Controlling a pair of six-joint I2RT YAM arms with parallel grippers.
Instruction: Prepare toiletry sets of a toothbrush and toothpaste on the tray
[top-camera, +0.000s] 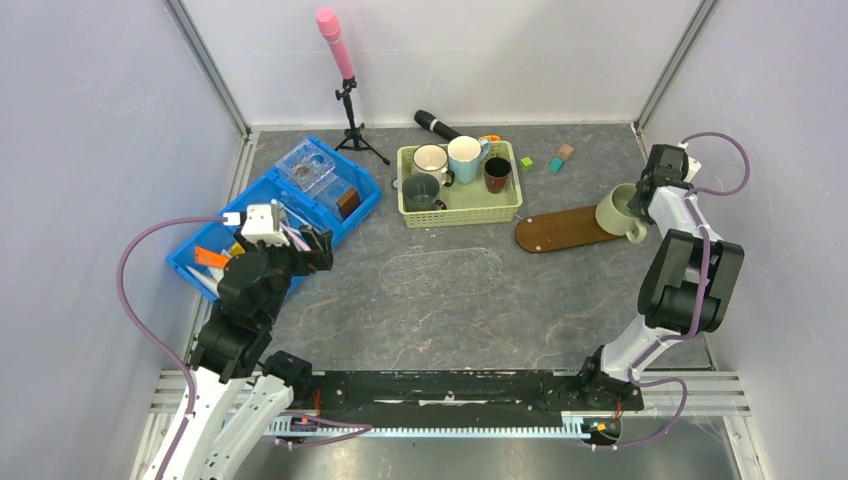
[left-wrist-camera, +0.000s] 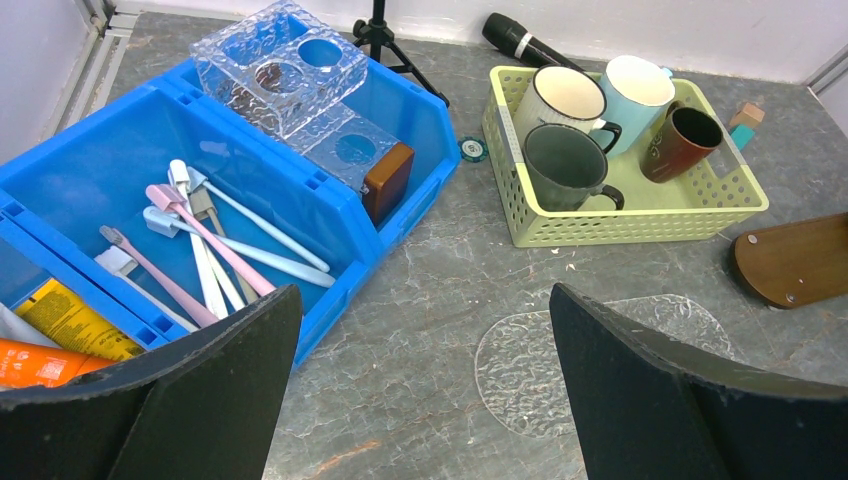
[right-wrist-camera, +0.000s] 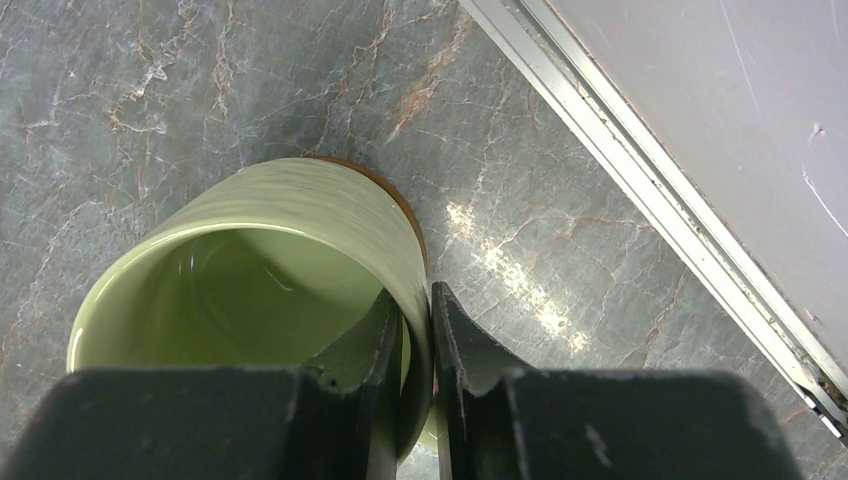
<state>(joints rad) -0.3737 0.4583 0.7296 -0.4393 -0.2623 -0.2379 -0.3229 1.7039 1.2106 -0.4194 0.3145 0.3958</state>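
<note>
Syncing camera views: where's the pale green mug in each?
Top external: pale green mug far right, at the tray's right end.
Left wrist: not in it.
Right wrist: lower left, right gripper pinching its wall.
Landmark: the tray, at left wrist's right edge.

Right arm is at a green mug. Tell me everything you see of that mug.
The mug is pale green and glossy like glazed ceramic, cylindrical, with a handle on its near side. It is mouth up and looks empty. It is at the tray's right end; I cannot tell whether it rests there. The right hand pinches its wall, one finger inside, one outside.
</note>
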